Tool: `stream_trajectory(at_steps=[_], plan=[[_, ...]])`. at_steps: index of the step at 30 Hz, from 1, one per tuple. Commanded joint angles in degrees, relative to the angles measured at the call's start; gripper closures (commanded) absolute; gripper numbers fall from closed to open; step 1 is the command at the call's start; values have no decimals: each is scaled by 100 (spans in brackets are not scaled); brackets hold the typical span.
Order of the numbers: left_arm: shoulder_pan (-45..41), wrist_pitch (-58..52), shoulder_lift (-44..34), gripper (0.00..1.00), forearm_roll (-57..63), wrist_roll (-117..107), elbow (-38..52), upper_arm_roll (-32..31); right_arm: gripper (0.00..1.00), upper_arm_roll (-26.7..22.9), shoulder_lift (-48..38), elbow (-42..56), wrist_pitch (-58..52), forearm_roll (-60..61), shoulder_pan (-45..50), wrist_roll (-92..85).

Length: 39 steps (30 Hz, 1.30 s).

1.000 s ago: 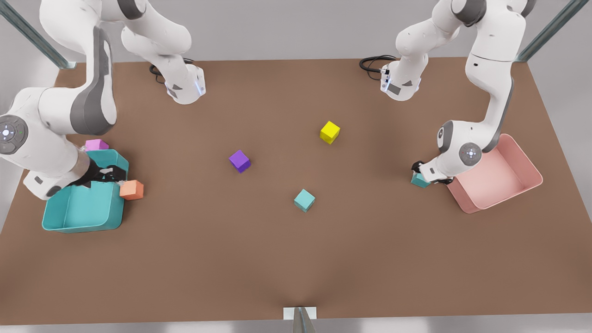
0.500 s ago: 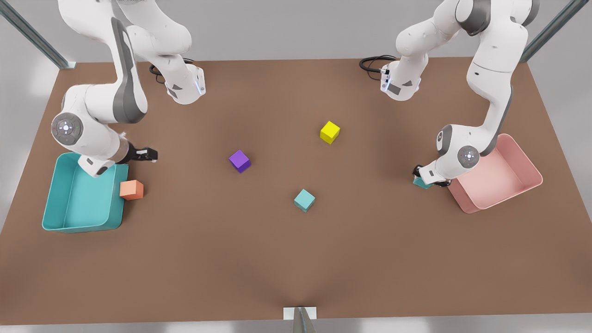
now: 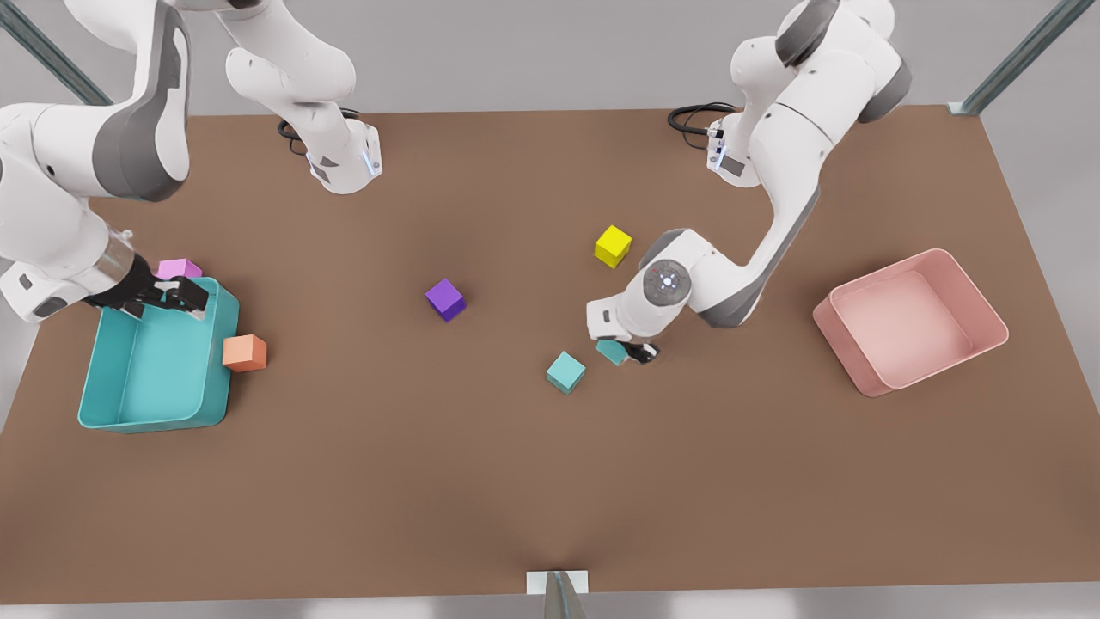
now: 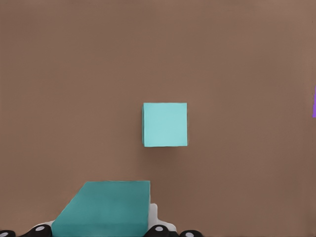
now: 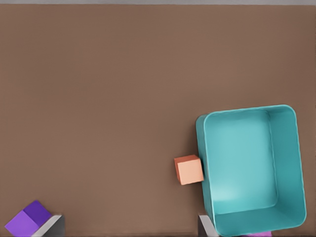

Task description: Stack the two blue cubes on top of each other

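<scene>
Bare table [image 3: 481, 481] around resting blue cube [image 3: 565, 372], purple cube [image 3: 445, 299] well apart

Plain brown tabletop [image 3: 481, 481], pale grey wall [image 3: 533, 52] behind, 2 slanted metal struts [image 3: 1014, 60].

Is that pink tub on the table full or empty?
Empty. In the front view the pink tub shows only its bare pink floor; no cube lies in it.

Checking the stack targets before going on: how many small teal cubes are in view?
2. One small plain teal cube lies free on the brown table, mid-scene. The other matching teal cube is held in the left tool, just to the front view's right of the first.
</scene>
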Motion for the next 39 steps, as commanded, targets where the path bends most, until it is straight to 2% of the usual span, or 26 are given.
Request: stream_trajectory(at_steps=[1,2,9,12,26,27,28,32,34,36,37,39], plan=[[-703,-551,413,35,50,-4027,696,317,0,10,7,9,-272,-6,95,151],[-1020,-551,510,35,15,-4106,846,643,0,10,7,9,-263,-15,77,142],[-1381,-543,1248,35,173,-4080,1998,916,0,10,7,18,-272,-15,77,142],[-1460,-472,1336,35,173,-3983,2068,1162,0,10,16,18,-272,-15,77,142],[-1627,-481,1398,35,147,-4185,2077,1162,0,10,16,18,-272,-24,77,133],[-1618,-481,1406,33,173,-4177,2060,1162,0,10,16,18,-272,-33,77,133],[-1618,-481,1406,0,173,-4159,2033,1170,0,10,7,18,-263,-33,77,142],[-1627,-578,1354,0,191,-4168,2059,1171,0,10,16,18,-263,-33,77,133],[-1504,-1377,950,0,296,-4097,2182,1135,0,10,7,18,-263,-41,77,133],[-1469,-2985,1,0,217,-4018,2393,1109,0,10,7,18,-263,-41,68,133],[-1328,-3618,-61,0,-11,-3939,2973,1091,0,10,7,18,-263,-41,68,133],[-485,-4093,-351,0,-20,-3131,3334,1135,0,10,7,18,-263,-41,68,124]])
